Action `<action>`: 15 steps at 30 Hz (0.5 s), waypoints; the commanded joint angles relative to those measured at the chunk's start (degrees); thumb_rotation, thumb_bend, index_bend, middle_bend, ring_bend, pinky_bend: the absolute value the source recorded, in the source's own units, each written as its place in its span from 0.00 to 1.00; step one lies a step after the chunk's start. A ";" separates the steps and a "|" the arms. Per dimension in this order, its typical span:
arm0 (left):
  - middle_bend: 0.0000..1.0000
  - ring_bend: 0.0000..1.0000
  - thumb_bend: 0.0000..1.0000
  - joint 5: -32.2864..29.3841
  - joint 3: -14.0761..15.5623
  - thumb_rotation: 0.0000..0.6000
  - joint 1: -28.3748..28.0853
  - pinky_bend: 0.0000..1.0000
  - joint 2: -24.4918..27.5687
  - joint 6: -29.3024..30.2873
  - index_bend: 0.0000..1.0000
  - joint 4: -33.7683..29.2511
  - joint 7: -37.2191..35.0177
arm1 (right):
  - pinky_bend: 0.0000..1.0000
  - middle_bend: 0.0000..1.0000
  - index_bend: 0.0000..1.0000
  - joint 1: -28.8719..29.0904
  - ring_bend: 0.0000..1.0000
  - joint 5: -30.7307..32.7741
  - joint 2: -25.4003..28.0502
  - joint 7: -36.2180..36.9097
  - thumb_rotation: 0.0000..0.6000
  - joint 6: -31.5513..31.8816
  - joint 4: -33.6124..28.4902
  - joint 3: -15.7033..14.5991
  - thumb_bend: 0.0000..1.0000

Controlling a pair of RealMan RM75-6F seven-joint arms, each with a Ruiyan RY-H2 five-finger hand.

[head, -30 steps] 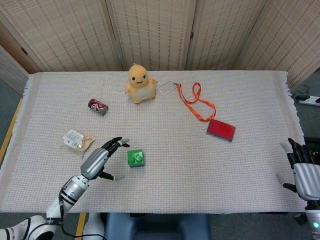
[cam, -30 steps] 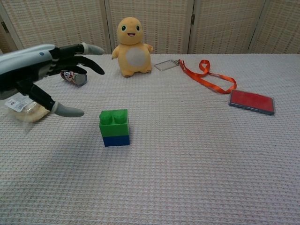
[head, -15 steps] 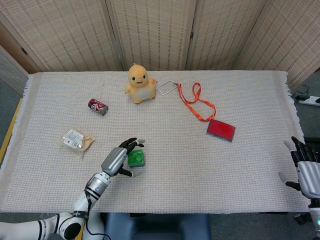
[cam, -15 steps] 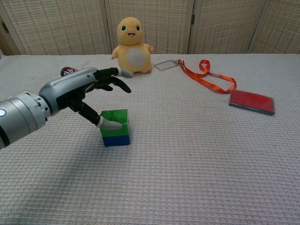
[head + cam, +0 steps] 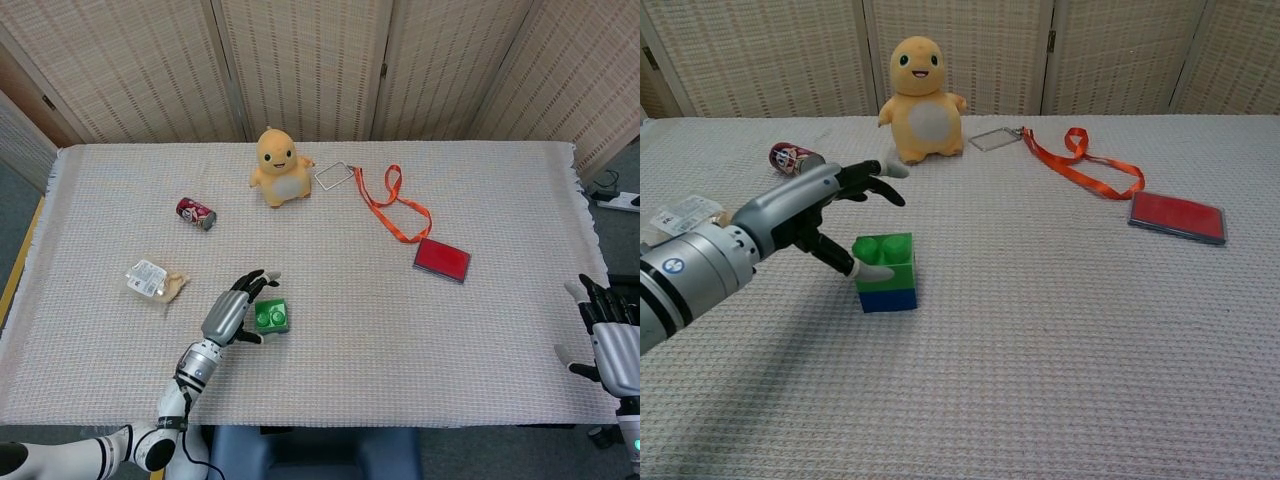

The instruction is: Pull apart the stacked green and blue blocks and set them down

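Note:
A green block (image 5: 885, 260) sits stacked on a blue block (image 5: 888, 298) on the table's near left; the head view shows only the green top (image 5: 271, 316). My left hand (image 5: 810, 212) (image 5: 232, 312) is just left of the stack with its fingers spread. Its thumb tip touches the green block's front left face, while the other fingers reach out above and behind the stack without touching it. My right hand (image 5: 610, 342) hangs past the table's right edge, fingers apart, holding nothing; only the head view shows it.
A yellow plush toy (image 5: 279, 167) stands at the back. A small can (image 5: 196, 213) and a wrapped snack packet (image 5: 152, 280) lie to the left. An orange lanyard (image 5: 395, 205) with a clear badge and a red card holder (image 5: 442, 259) lie to the right.
My left hand has swung right from beside the snack packet to the stack, and its thumb now rests against the green block. The blocks and the right hand have hardly moved.

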 commanded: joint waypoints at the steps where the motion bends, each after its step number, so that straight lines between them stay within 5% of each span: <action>1: 0.27 0.10 0.18 -0.07 -0.04 1.00 -0.06 0.13 -0.61 -0.14 0.15 0.74 -0.33 | 0.00 0.00 0.00 0.02 0.00 -0.12 0.03 0.19 1.00 -0.04 -0.04 -0.06 0.33; 15: 0.31 0.12 0.18 -1.18 -0.71 1.00 0.00 0.14 -4.51 -0.24 0.18 5.80 -1.83 | 0.00 0.00 0.00 -0.10 0.00 -0.27 0.31 0.70 1.00 0.12 0.04 -0.18 0.33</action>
